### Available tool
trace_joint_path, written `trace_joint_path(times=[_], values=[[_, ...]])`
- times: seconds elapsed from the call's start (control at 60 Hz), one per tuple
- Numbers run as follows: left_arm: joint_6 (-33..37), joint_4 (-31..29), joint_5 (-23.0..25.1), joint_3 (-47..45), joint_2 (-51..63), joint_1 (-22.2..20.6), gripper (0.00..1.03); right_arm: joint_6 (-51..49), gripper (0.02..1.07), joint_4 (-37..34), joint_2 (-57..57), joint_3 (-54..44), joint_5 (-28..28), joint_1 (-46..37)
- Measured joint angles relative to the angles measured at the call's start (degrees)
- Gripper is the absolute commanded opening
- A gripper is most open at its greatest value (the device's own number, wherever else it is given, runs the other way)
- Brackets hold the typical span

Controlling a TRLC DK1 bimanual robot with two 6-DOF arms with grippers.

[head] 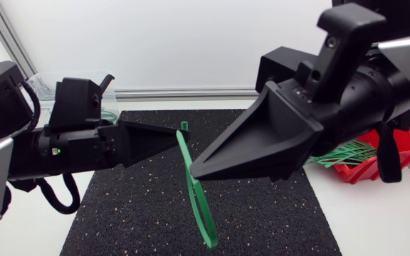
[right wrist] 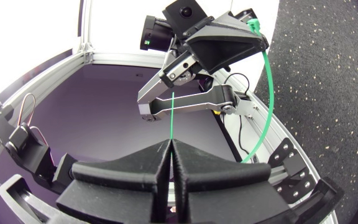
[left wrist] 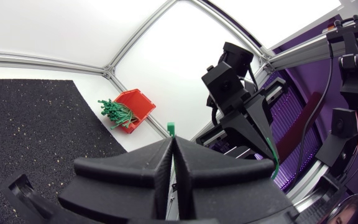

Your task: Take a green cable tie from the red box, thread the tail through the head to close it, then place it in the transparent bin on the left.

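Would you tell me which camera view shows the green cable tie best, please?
The head view: the green cable tie shows almost whole between the left claw and right claw. The left wrist view shows only its head and a stretch; the right wrist view, an arc and a strand.

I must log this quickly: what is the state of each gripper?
Left gripper: closed on the green cable tie, near its head.
Right gripper: closed on the same tie.

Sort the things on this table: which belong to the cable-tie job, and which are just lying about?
Job: tie, held by left gripper and right gripper; spare ties; red box; bin.
Lying about: mat only.
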Motion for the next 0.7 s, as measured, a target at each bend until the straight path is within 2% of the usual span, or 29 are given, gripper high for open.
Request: trace_joint_path(times=[0.1, 0.183, 0.533, 0.7], values=[[0.74, 0.11, -1.51, -0.63, -0.11, -1.05, 0.04, -0.02, 0.08, -5.33, 1.49, 3.76, 1.07, -0.37], [1.79, 0.13, -3.63, -1.05, -0.70, -2.14, 0.04, 0.00, 0.08, -6.91, 2.73, 6.12, 2.14, -0.37], [6.29, 1.05, -14.60, -2.51, -7.34, -7.39, 0.04, 0.66, 0.08, -10.16, 4.90, 7.43, 3.19, -1.49], [8.09, 1.40, -17.25, -3.13, -9.16, -9.75, 0.04, 1.07, 0.08, -10.80, 4.90, 7.43, 3.65, -2.51]])
